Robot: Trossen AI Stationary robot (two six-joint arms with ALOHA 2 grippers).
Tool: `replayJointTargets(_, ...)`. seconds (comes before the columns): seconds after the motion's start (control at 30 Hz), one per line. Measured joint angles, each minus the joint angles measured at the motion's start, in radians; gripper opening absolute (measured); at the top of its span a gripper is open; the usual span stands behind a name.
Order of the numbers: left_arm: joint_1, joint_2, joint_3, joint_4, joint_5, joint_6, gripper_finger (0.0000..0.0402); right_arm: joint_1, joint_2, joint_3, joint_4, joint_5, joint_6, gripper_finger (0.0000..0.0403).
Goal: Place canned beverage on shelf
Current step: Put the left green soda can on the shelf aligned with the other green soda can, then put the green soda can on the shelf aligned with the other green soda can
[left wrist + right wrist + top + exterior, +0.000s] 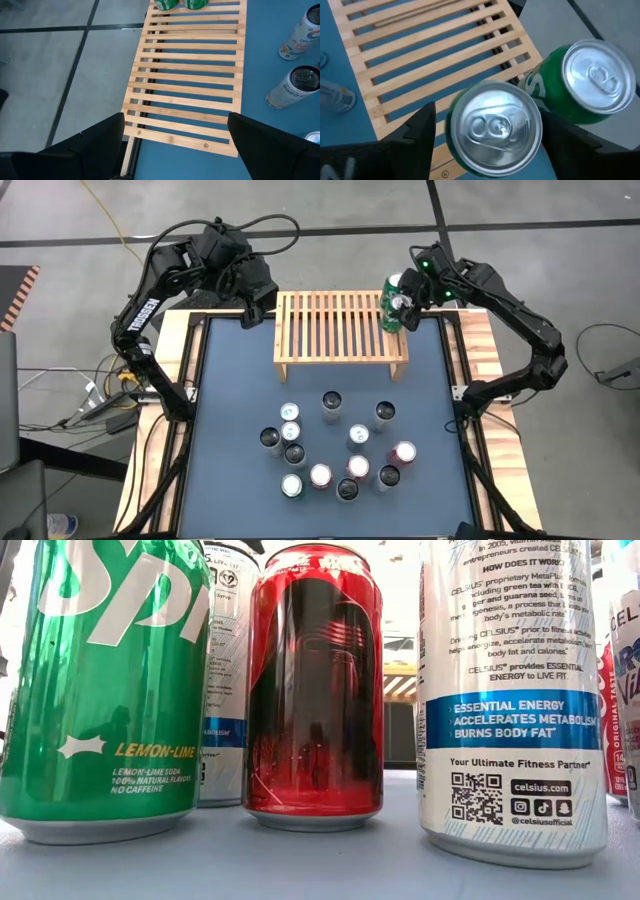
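While right hand (pixel 485 135) straddles can: fingers apart around green can (pixel 492 127) on shelf (pixel 340 330).
Left hand (pixel 175 142): apart, empty.
Risk: withdrawing fingers could topple neighbouring can (pixel 587 82).

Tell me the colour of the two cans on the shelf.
Both cans are green, clearest in the right wrist view.

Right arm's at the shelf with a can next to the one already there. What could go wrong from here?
1. The right gripper straddles a green can close beside the second green can; a finger could clip that neighbour on the way out.
2. Both cans stand at the shelf's right end near its edge, so a nudge might send one off.
3. The slatted top gives uneven footing; a tilted can could topple.

The left gripper waits open at the far end.
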Motion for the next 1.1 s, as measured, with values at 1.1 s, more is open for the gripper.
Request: replayJointTargets(1.1,0.000,0.000,0.000,-0.004,0.000,-0.010,0.0343,0.043,-0.033,0.068,-0.313,0.161,0.136,0.0281)
